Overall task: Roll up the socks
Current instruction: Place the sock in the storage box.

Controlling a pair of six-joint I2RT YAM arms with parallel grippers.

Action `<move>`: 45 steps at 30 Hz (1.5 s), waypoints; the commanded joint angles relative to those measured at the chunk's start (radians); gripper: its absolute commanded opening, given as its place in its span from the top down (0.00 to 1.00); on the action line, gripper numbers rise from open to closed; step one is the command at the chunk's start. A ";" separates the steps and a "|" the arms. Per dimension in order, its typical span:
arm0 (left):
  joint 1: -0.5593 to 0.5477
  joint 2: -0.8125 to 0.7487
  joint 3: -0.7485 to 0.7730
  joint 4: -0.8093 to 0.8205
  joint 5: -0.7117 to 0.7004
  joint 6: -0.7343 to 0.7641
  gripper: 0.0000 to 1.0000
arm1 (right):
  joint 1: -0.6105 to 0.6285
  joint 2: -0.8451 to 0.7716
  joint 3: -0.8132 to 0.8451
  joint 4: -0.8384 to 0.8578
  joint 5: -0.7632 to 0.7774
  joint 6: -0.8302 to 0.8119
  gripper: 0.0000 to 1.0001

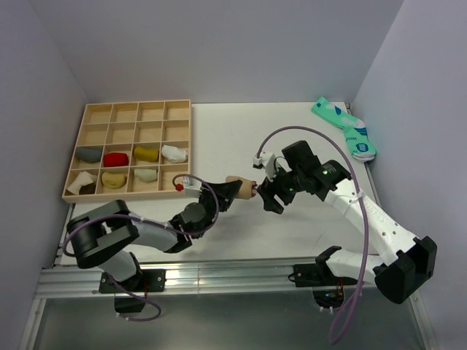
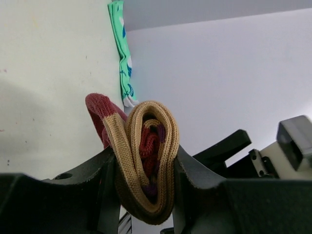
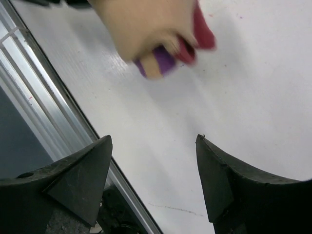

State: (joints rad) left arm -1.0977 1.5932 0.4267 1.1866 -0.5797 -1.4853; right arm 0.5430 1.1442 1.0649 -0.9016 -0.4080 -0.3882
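**Top external view.** The left gripper (image 1: 233,191) is clamped on the rolled tan and maroon knitted sock (image 1: 243,188), which it holds above the white table top (image 1: 219,131) near mid-table. The right gripper (image 1: 268,197) stands just beside the roll with its jaws apart and nothing in them.

The shallow wooden tray of sixteen square compartments (image 1: 117,195) lies at far left. Its two far rows hold nothing.
- Third row: a grey bundle (image 1: 90,154), a red bundle (image 1: 116,158), a mustard bundle (image 1: 146,153) and a white bundle (image 1: 174,153).
- Near row: a white-and-dark bundle (image 1: 84,182), a yellowish bundle (image 1: 113,179) and a pale green bundle (image 1: 146,175). The rightmost cell appears vacant.

A pair of teal patterned socks (image 1: 344,127) lies at the far right corner, well apart from the arms.

**Left wrist view.** The roll (image 2: 146,146) sits squeezed between the black fingers (image 2: 192,170), with its coils showing end-on. A maroon toe end (image 2: 100,109) juts loose at upper left. Assessment: the pinch should stay across all layers so the coil cannot unwind. The loose toe wants tucking or watching.

**Right wrist view.** The right gripper (image 3: 153,175) is spread wide over bare table. The sock (image 3: 151,29) shows blurred at the upper edge, clear of the fingers. Assessment: this arm should draw away without catching the free end.
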 commanded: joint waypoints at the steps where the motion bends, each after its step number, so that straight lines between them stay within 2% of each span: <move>1: 0.062 -0.155 -0.046 -0.066 0.046 0.039 1.00 | -0.040 -0.043 0.066 -0.020 0.029 -0.018 0.23; 3: 0.087 -0.238 -0.074 -0.155 0.046 0.034 1.00 | -0.067 -0.047 0.076 -0.026 0.031 -0.038 0.23; 6: 0.136 -0.457 -0.114 -0.426 0.030 0.023 1.00 | -0.139 -0.040 0.092 -0.036 0.023 -0.067 0.22; 7: 0.171 -0.569 -0.109 -0.603 0.038 0.029 1.00 | -0.178 -0.037 0.096 -0.040 0.015 -0.077 0.23; 10: 0.243 -0.753 -0.117 -0.804 0.087 0.046 0.99 | -0.230 -0.029 0.090 -0.030 -0.015 -0.101 0.22; 11: 0.316 -0.792 -0.123 -0.873 0.151 0.060 1.00 | -0.238 -0.028 0.083 -0.023 -0.020 -0.107 0.22; 14: 0.496 -0.874 -0.128 -0.944 0.266 0.141 1.00 | -0.256 -0.026 0.073 0.003 -0.025 -0.116 0.22; 16: 0.629 -0.827 -0.089 -0.961 0.397 0.193 1.00 | -0.264 -0.023 0.066 0.018 -0.029 -0.123 0.22; 19: 0.776 -0.693 -0.057 -0.900 0.554 0.258 1.00 | -0.281 -0.018 0.067 0.029 -0.035 -0.127 0.22; 22: 0.857 -0.596 -0.033 -0.840 0.603 0.290 1.00 | -0.293 -0.014 0.070 0.032 -0.037 -0.129 0.22; 25: 0.894 -0.538 -0.028 -0.794 0.612 0.301 1.00 | -0.302 -0.005 0.070 0.033 -0.041 -0.135 0.22; 32: 0.966 -0.326 -0.032 -0.576 0.791 0.278 1.00 | -0.314 0.015 0.046 0.052 -0.034 -0.143 0.22; 39: 1.010 -0.187 0.007 -0.541 0.866 0.269 1.00 | -0.336 0.034 0.043 0.049 -0.043 -0.166 0.22; 45: 1.029 -0.096 0.082 -0.622 0.873 0.275 1.00 | -0.347 0.042 0.049 0.040 -0.051 -0.176 0.22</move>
State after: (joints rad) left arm -0.0750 1.4792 0.4538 0.5529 0.2573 -1.2194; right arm 0.2085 1.1839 1.1049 -0.8791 -0.4393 -0.5461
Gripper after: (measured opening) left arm 0.408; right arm 0.782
